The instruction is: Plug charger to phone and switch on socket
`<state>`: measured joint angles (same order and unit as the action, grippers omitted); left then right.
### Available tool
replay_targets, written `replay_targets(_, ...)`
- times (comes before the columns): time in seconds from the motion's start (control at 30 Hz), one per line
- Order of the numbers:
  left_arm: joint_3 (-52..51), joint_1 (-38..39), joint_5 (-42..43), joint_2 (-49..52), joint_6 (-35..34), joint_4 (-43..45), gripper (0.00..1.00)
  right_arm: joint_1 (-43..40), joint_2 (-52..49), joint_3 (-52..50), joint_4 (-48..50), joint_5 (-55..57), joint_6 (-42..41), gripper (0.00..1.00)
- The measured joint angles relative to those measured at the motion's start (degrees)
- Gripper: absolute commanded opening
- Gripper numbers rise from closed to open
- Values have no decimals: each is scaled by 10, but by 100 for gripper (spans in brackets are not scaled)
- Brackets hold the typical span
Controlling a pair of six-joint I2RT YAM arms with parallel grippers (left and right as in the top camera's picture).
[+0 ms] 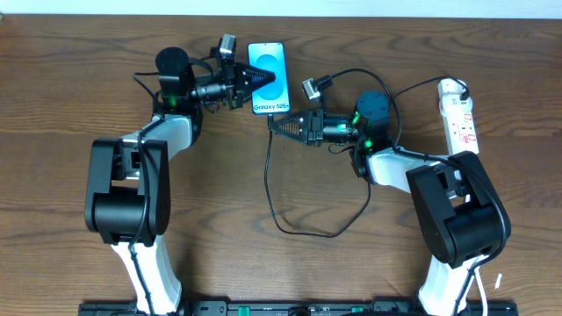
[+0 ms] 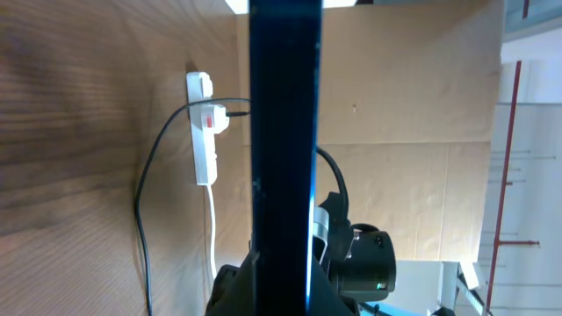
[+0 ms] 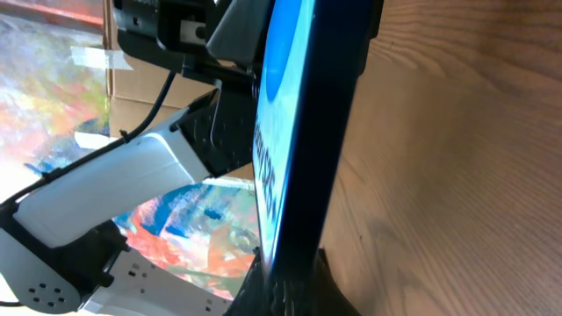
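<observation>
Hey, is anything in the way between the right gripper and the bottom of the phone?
Nothing visible. The right gripper, with the charger trailing from it, sits right at the bottom edge of the phone; the left gripper grips the phone from the side.

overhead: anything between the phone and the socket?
Not bare. In the overhead view, the right arm's wrist and the right gripper sit between the phone and the socket, with the charger cable running past them.
</observation>
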<state>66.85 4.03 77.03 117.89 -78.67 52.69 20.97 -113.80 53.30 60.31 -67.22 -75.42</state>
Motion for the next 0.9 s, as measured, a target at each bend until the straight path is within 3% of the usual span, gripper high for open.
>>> replay_targets(0.53,0,-30,-37,0,18,-1,7,1,-2,0,50,-16,0,1)
replay_targets(0.9,0,-95,-27,0,7,-1,7,52,-2,2,-9,-4,9,1)
